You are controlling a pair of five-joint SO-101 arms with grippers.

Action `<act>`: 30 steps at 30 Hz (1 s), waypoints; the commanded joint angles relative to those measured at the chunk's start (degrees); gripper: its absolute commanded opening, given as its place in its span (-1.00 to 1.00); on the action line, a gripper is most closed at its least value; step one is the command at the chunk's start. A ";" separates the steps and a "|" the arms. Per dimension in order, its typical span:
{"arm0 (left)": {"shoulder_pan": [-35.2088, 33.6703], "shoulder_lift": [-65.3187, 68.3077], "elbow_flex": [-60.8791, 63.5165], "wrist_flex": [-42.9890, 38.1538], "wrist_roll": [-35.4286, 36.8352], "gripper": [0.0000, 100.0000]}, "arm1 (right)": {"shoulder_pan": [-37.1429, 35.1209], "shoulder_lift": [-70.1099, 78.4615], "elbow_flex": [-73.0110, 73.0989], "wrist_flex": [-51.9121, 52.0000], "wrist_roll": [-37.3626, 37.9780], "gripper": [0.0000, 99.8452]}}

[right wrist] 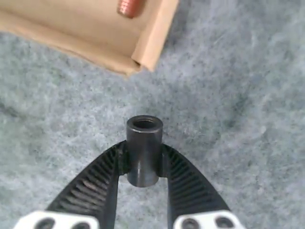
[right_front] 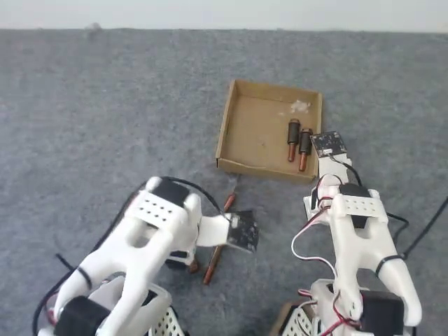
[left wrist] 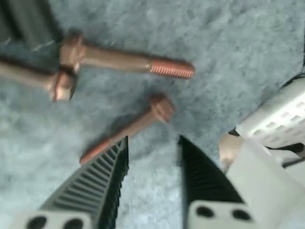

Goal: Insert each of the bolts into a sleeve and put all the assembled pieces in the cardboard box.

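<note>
Grey felt-like cloth (right_front: 105, 112) covers the table, and on it stands the cardboard box (right_front: 225, 126) with two assembled pieces (right_front: 293, 138) lying side by side near its right wall. The right gripper (right wrist: 143, 153) is closed on a dark sleeve (right wrist: 143, 138), which it holds upright just outside a corner of the box, with the open bore turned toward the wrist camera. The left gripper (left wrist: 153, 143) is open to a moderate width and has nothing in it; it hangs low over three loose copper-coloured bolts. The nearest bolt (left wrist: 131, 125) lies slanted just beyond the fingertips, its tip close beside one finger and its hexagonal head at the far end. Two longer bolts (left wrist: 125, 61) lie farther away, their heads touching or almost touching. The step in hand seems to be the picking of one bolt for the waiting sleeve. To do it well, I think the left gripper should take the nearest bolt, because it lies apart from the others and no neighbour will be pushed. The fingers should close across the smooth shank near the head, not on the thread, so that the threaded end is free to enter the bore. The wrist may need to turn so that the jaws stand across the bolt and not along it. On the soft cloth the bolt can roll, so a slow, centred closing is safer.
</note>
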 commanded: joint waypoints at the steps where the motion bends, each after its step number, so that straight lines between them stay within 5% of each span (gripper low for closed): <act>1: 1.05 -0.44 3.65 -6.51 -1.76 -0.60 | 1.45 -0.48 -3.52 -1.01 1.23 -0.99; 23: -2.99 -0.35 6.55 -13.89 -8.00 -0.60 | 1.19 -0.48 -3.52 -0.84 2.81 -0.99; 30: 1.32 -0.35 10.86 -22.68 6.59 -0.60 | 1.27 -0.48 -3.52 -0.66 2.90 -0.99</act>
